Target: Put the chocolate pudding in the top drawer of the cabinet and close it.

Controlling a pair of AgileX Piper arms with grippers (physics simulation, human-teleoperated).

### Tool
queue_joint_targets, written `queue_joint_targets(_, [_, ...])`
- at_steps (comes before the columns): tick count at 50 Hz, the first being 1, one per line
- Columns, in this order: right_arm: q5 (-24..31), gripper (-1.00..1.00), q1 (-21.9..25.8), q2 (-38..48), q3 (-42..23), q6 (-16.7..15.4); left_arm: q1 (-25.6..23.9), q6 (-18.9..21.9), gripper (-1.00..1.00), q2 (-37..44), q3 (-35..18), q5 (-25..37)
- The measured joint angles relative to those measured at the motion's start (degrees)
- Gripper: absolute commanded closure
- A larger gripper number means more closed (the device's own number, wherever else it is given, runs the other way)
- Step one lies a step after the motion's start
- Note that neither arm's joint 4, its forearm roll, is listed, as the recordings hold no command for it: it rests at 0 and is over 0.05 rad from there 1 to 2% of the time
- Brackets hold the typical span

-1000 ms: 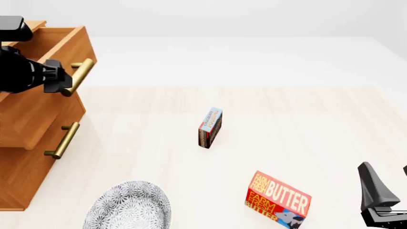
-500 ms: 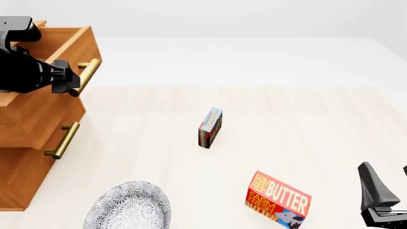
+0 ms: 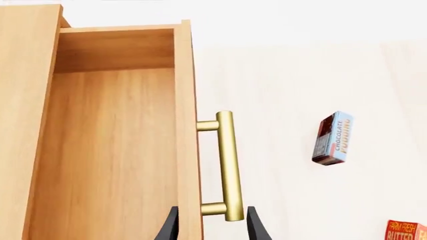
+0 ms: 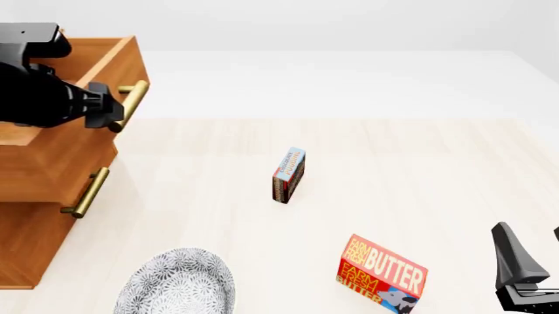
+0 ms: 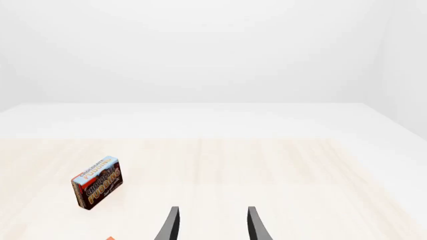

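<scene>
The chocolate pudding [image 4: 288, 175] stands on edge mid-table, light blue end up; it also shows in the left wrist view [image 3: 333, 139] and the right wrist view [image 5: 97, 182]. The cabinet [image 4: 26, 242] is at the left. Its top drawer [image 4: 52, 167] is pulled out, and its inside [image 3: 113, 150] is bare. My left gripper [image 4: 112, 116] is at the near end of the drawer's brass handle [image 3: 227, 165]. Its jaws stand apart, straddling the handle's end and the drawer front [image 3: 212, 226]. My right gripper [image 4: 535, 254] is open and empty at the near right, far from the pudding.
A red BUTTER box [image 4: 381, 275] lies at the front, right of centre. A patterned grey plate [image 4: 179, 284] sits at the front left by the cabinet. The lower drawer's handle [image 4: 86, 193] shows below, and that drawer is shut.
My left gripper has moved right with the handle, and the top drawer has slid further out. The pudding and my right arm have not moved.
</scene>
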Motion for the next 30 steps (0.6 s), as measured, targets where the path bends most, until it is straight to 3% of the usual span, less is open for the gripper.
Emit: queue_joint_targets(30, [0.0,-1.0,0.0,0.0,0.0,0.0,-4.49,-3.24,-1.0,0.86,0.71,-2.25])
